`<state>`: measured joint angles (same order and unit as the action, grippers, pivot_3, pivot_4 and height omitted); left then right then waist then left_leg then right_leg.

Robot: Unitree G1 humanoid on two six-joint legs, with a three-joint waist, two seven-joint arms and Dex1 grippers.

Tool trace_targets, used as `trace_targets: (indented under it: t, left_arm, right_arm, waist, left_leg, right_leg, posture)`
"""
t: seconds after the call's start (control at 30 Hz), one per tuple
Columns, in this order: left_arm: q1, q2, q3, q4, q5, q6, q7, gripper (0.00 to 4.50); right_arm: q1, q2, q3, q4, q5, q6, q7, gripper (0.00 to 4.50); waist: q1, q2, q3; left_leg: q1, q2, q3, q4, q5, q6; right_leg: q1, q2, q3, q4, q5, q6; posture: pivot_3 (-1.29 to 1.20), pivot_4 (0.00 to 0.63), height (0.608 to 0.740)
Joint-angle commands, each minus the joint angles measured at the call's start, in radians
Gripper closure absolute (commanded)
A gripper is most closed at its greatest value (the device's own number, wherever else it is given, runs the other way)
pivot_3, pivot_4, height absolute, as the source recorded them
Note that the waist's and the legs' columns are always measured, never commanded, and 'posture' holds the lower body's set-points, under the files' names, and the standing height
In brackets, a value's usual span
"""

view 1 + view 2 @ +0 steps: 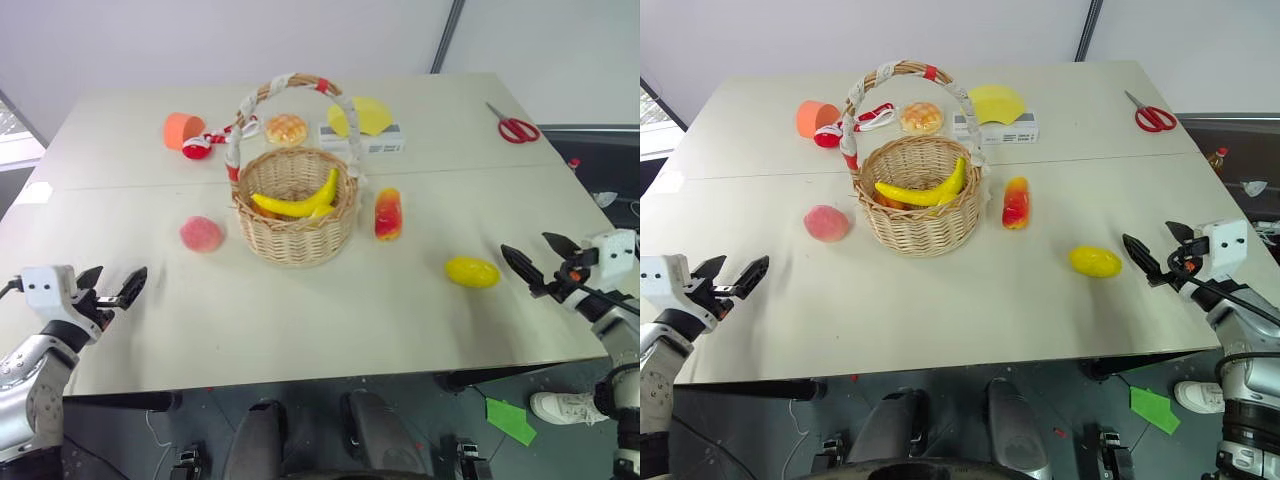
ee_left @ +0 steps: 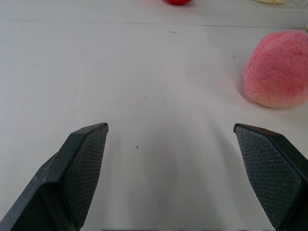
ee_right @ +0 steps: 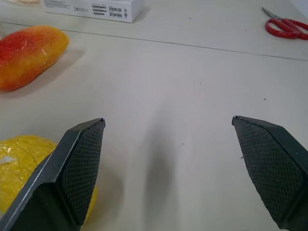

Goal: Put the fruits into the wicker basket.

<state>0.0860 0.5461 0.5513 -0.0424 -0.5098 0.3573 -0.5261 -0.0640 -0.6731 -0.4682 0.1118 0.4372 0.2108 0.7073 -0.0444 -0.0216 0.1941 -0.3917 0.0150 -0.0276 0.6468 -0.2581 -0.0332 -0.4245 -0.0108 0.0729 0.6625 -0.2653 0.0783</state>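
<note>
Looks like a lab or test room set up for robot trials. Plain white table [image 1: 300, 330] made of two tops pushed together, seam running across the middle. Bare pale walls [image 1: 250, 40] behind, with a dark upright strip [image 1: 448, 35] at far right. Dark grey floor [image 1: 530, 390] below the near edge, with a scrap of green tape [image 1: 512, 420] stuck on it and a person's white shoe [image 1: 565, 406] at near right. On the table, toy food around a basket [image 1: 296, 215], plus scissors [image 1: 516, 127] and a small white box [image 1: 375, 140], laid out like props.
</note>
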Motion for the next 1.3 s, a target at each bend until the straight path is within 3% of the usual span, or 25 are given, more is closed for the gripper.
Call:
trace_targets:
  t: [0.03,0.47,0.7,1.03,1.3]
  left_arm:
    - [0.001,0.008,0.010,-0.037,0.002,-0.023,0.001,0.00]
    - [-0.067,0.022,0.003,-0.071,-0.037,0.048,0.021,0.00]
    - [-0.225,0.059,-0.081,-0.128,-0.071,0.210,0.059,0.00]
    - [-0.419,0.195,-0.347,-0.101,0.046,0.415,0.025,0.00]
    - [-0.581,0.165,-0.483,0.073,0.150,0.474,0.040,0.00]
  right_arm:
    - [-0.014,0.004,-0.006,-0.011,0.007,-0.018,-0.001,0.09]
    - [-0.058,-0.003,0.029,-0.123,0.032,0.023,-0.007,0.09]
    - [-0.098,-0.056,0.146,-0.367,0.117,0.178,0.080,0.09]
    - [-0.203,-0.040,0.340,-0.679,0.267,0.386,0.081,0.09]
    - [-0.216,0.008,0.448,-0.714,0.253,0.387,0.079,0.09]
  waist:
    - [0.000,0.000,0.000]
    - [0.000,0.000,0.000]
    - [0.002,0.000,0.000]
    - [0.000,0.000,0.000]
    - [0.002,-0.001,0.000]
  left_leg:
    - [0.000,0.000,0.000,0.000,0.000,0.000]
    - [0.000,0.000,0.000,0.000,0.000,0.000]
    - [0.000,0.000,-0.001,0.001,0.000,0.000]
    - [0.000,0.000,-0.002,0.001,0.000,0.000]
    - [-0.001,-0.002,-0.003,0.001,0.000,0.000]
  right_leg:
    - [0.000,0.000,0.000,0.000,0.000,0.000]
    - [0.000,0.000,0.000,0.000,0.000,0.000]
    - [0.000,0.000,0.000,0.001,0.000,0.000]
    - [0.000,0.001,0.000,0.001,0.000,0.000]
    - [0.000,0.000,-0.001,0.001,0.000,0.001]
  posture:
    - [0.00,0.150,0.740]
    - [0.00,0.150,0.740]
    - [0.00,0.150,0.740]
    - [0.00,0.150,0.740]
    - [0.00,0.150,0.740]
